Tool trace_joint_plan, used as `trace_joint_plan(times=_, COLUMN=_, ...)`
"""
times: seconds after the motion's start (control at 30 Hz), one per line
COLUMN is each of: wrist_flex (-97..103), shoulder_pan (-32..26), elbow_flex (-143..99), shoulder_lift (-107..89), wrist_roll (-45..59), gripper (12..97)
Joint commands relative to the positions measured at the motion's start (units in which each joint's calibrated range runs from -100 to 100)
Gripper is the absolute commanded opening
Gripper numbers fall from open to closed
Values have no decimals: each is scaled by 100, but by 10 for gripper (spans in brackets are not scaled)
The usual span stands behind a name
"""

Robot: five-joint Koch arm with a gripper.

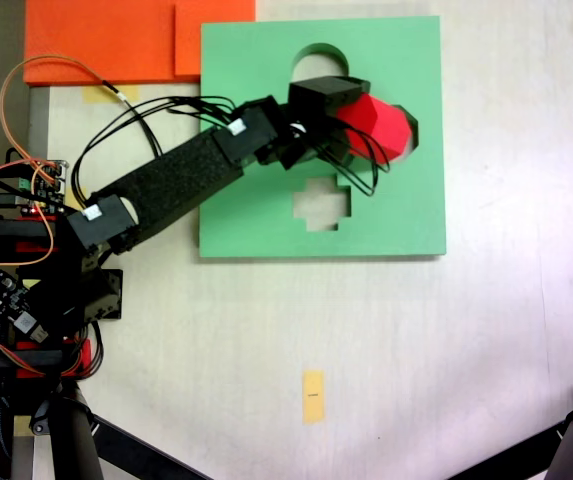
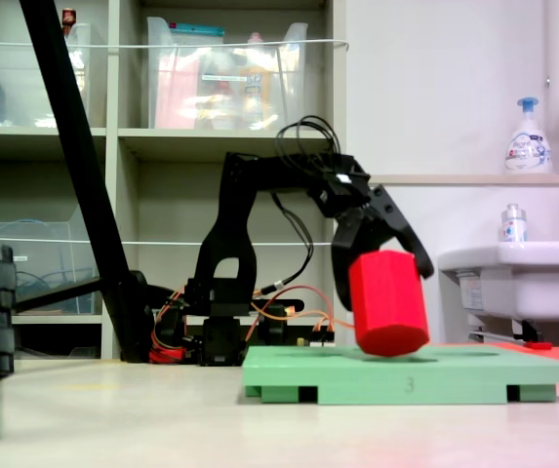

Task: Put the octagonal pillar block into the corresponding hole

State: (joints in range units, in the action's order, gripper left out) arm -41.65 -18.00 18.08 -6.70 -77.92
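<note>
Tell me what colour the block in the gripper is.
Bright red; the octagonal pillar block shows best in a fixed view.

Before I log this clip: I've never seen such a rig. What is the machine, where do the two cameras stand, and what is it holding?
It is a small black hobby arm bolted at the table's edge, with a gripper at its end. One fixed view looks down from above; the other stands low at table level, side-on. On the table lies a green board with cutouts, including a cross-shaped hole. The gripper is shut on a red block, tilted, whose lower end touches the board at the eight-sided hole, not yet pushed in. Orange sheets lie beside the board.
</note>
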Motion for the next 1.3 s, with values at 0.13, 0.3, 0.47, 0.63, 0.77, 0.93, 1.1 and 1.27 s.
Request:
trace_joint_plan(times=0.13, wrist_flex=492, shoulder_pan=-24, elbow_flex=515, shoulder_lift=237, wrist_roll=-342, gripper=395)
trace_joint_plan(times=0.3, wrist_flex=511, shoulder_pan=-39, elbow_flex=515, shoulder_lift=293, wrist_roll=-400, gripper=395)
trace_joint_plan(times=0.47, wrist_flex=511, shoulder_pan=-54, elbow_flex=515, shoulder_lift=293, wrist_roll=-523, gripper=396)
trace_joint_plan(times=0.63, wrist_flex=579, shoulder_pan=-59, elbow_flex=525, shoulder_lift=349, wrist_roll=-796, gripper=396)
trace_joint_plan(times=0.77, wrist_flex=617, shoulder_pan=-54, elbow_flex=525, shoulder_lift=475, wrist_roll=-889, gripper=396)
trace_joint_plan(times=0.93, wrist_flex=607, shoulder_pan=-49, elbow_flex=515, shoulder_lift=293, wrist_roll=-869, gripper=396)
trace_joint_plan(times=1.1, wrist_flex=530, shoulder_pan=-59, elbow_flex=415, shoulder_lift=-489, wrist_roll=-864, gripper=396)
trace_joint_plan(times=1.27, wrist_flex=319, shoulder_pan=-88, elbow_flex=286, shoulder_lift=-1145, wrist_roll=-874, gripper=397)
